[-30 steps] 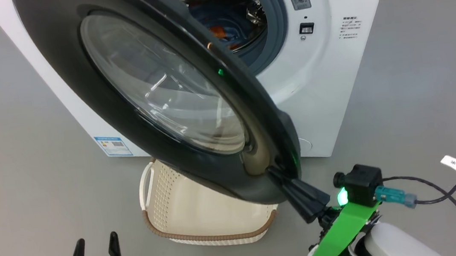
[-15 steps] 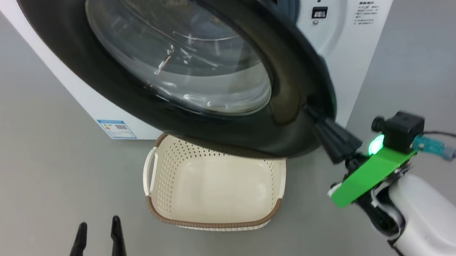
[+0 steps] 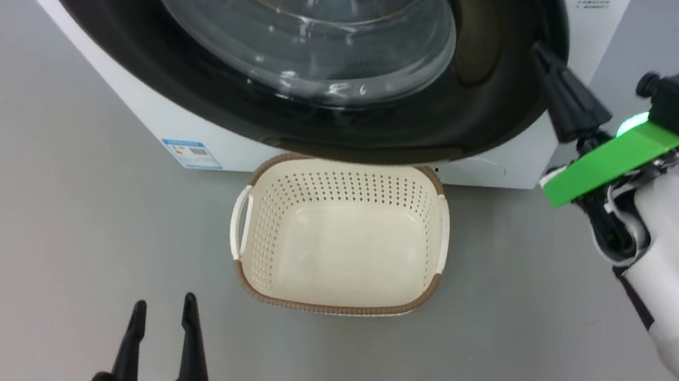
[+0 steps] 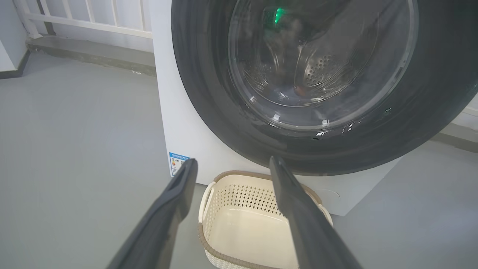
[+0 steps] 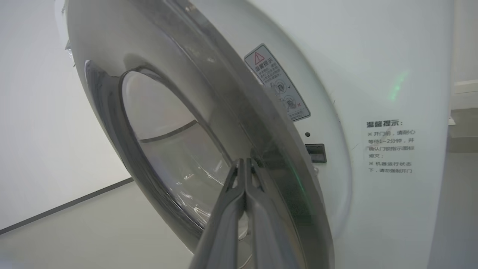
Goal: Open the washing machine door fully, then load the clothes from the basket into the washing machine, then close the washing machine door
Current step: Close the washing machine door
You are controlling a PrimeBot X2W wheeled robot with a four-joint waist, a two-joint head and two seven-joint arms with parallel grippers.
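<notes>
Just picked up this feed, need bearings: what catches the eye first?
The big black-rimmed washing machine door looms across the top of the head view, ajar, with the right gripper, fingers closed, at its right edge. Below it on the floor stands the empty cream basket.

Soft even light, white glints on the washing machine door (image 3: 323, 45) (a green glow too), wrist views slightly hazy.
</notes>
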